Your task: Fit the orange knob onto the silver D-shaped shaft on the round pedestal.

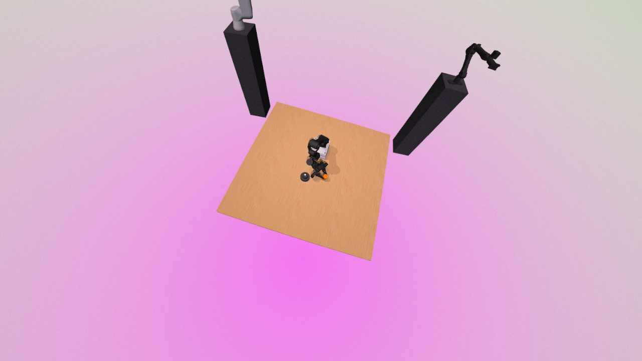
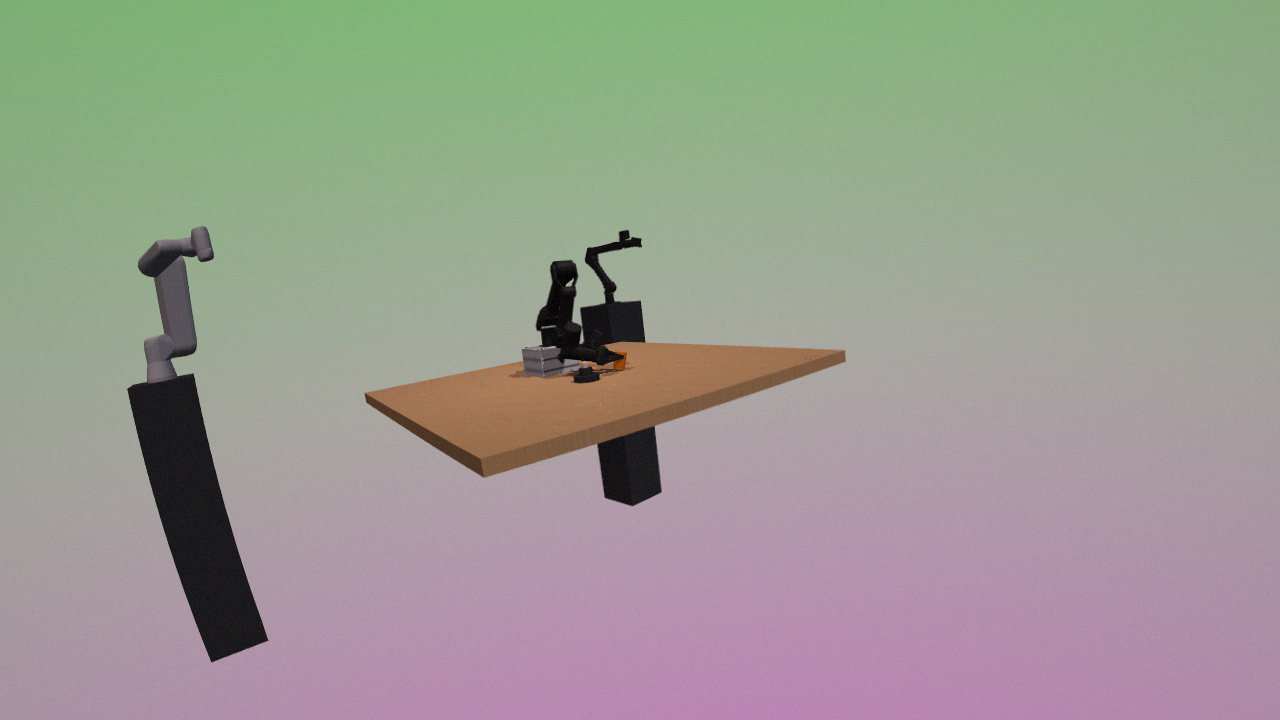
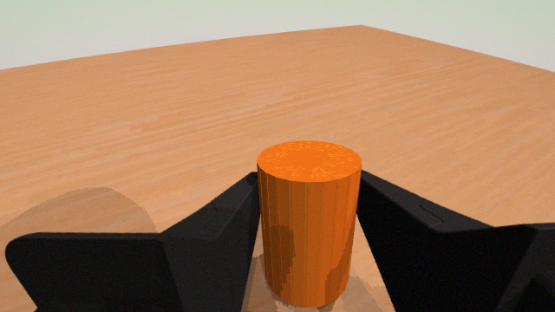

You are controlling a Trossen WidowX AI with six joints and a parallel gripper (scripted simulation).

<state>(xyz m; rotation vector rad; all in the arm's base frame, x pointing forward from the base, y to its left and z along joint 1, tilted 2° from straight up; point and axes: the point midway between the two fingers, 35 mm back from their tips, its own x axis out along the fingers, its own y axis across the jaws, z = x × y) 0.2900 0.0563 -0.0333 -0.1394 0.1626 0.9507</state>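
My gripper (image 1: 325, 175) (image 2: 617, 358) (image 3: 305, 179) is shut on the orange knob (image 1: 326, 176) (image 2: 620, 362) (image 3: 309, 234), with a black finger on each side. The gripper reaches out low and nearly level over the table. The knob is a cylinder and looks close to upright; its plain end face is up. Its underside and hole are hidden, and I cannot tell whether it touches the table. The round dark pedestal (image 1: 304, 179) (image 2: 586, 378) stands a short way from the knob, to its left in the top and exterior views. The small silver shaft (image 1: 305, 174) points up from it; its flat side is too small to make out.
The wooden table (image 1: 287, 210) (image 2: 483, 420) (image 3: 217, 95) carries my arm's white base box (image 1: 323, 152) (image 2: 539, 361) behind the pedestal. Beyond the table, a grey arm (image 1: 238, 22) (image 2: 172, 300) and another black arm (image 1: 467, 60) (image 2: 602, 270) stand on tall dark pillars (image 1: 249, 73) (image 1: 431, 114).
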